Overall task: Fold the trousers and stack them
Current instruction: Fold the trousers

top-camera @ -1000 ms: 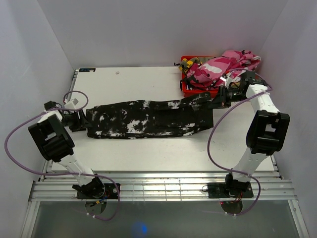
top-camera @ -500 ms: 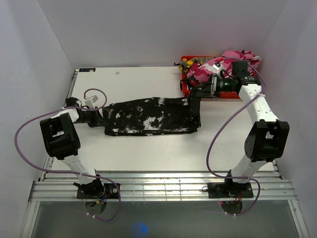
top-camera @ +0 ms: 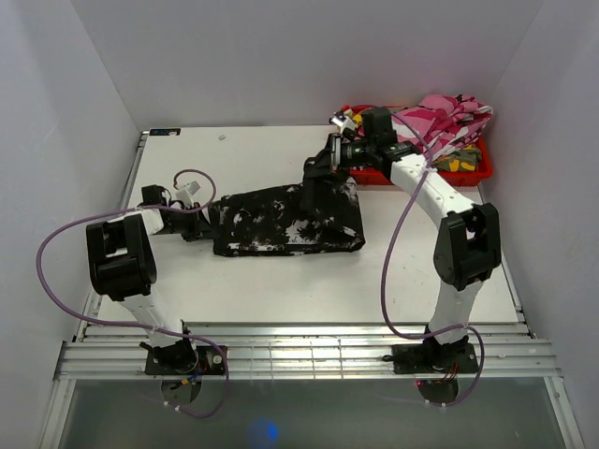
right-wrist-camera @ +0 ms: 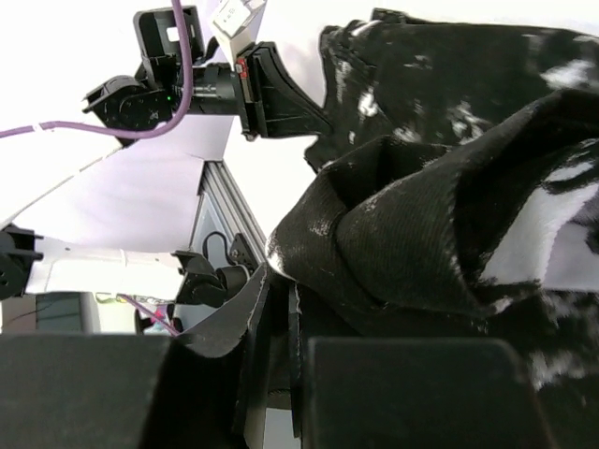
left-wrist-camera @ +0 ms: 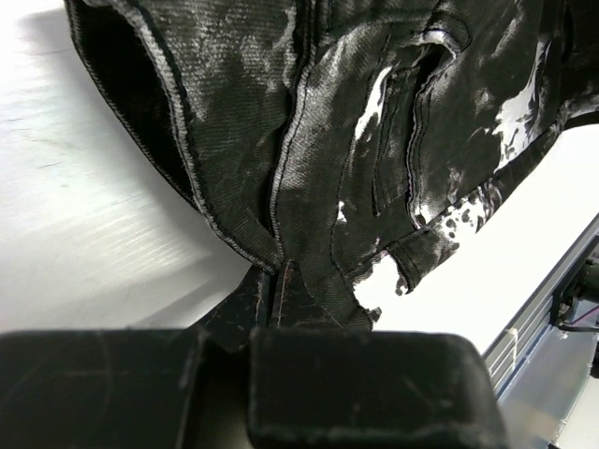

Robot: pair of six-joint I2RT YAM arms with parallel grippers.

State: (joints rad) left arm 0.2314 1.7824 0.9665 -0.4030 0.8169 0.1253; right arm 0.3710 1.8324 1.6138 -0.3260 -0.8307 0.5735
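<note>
The black trousers with white splotches lie mid-table, doubled over into a short shape. My left gripper is shut on their left end, and the cloth runs straight into the jaws of that gripper in the left wrist view, where the trousers fill only part of the frame. My right gripper is shut on the other end, held above the far right part of the fold. Bunched black cloth hangs from that gripper in the right wrist view.
A red bin stands at the back right with pink-white camouflage trousers heaped on it and a bit of yellow-green cloth inside. The aluminium rail runs along the near edge. White walls enclose the table.
My right gripper has carried its end of the trousers leftward, folding the long pair to about half its length. My left gripper has shut on the left end and shifted right.
</note>
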